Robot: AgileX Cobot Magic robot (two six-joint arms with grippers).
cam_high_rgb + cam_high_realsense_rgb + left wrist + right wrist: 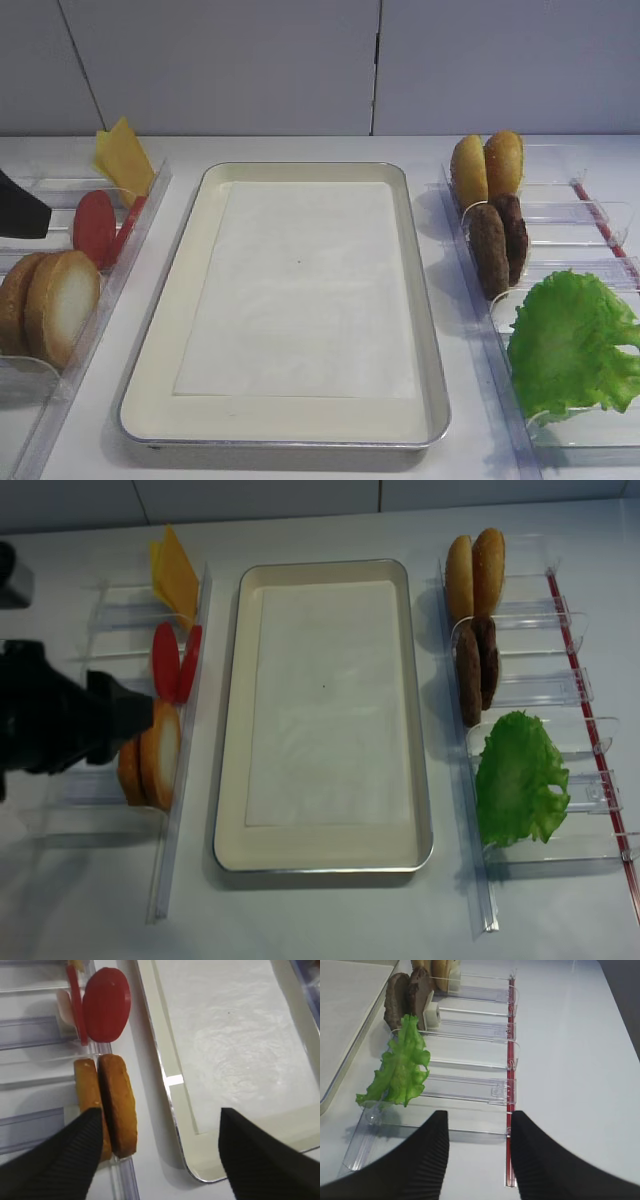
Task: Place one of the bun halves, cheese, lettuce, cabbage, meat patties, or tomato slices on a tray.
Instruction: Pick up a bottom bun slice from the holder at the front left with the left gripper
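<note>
Left tool (157, 1152) partly open, empty

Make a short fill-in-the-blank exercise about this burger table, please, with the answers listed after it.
1. The paper-lined tray holds ____ food.
2. The lettuce stands in the bin on the tray's ____ side.
3. The two tomato slices are coloured ____.
4. The left gripper has its jaws ____.

Answers: no; right; red; open

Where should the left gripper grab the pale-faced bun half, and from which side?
Grip the bun half across its two flat faces near its top rim, coming from above. It stands on edge in the bin against the other half, so only the top is free.
</note>
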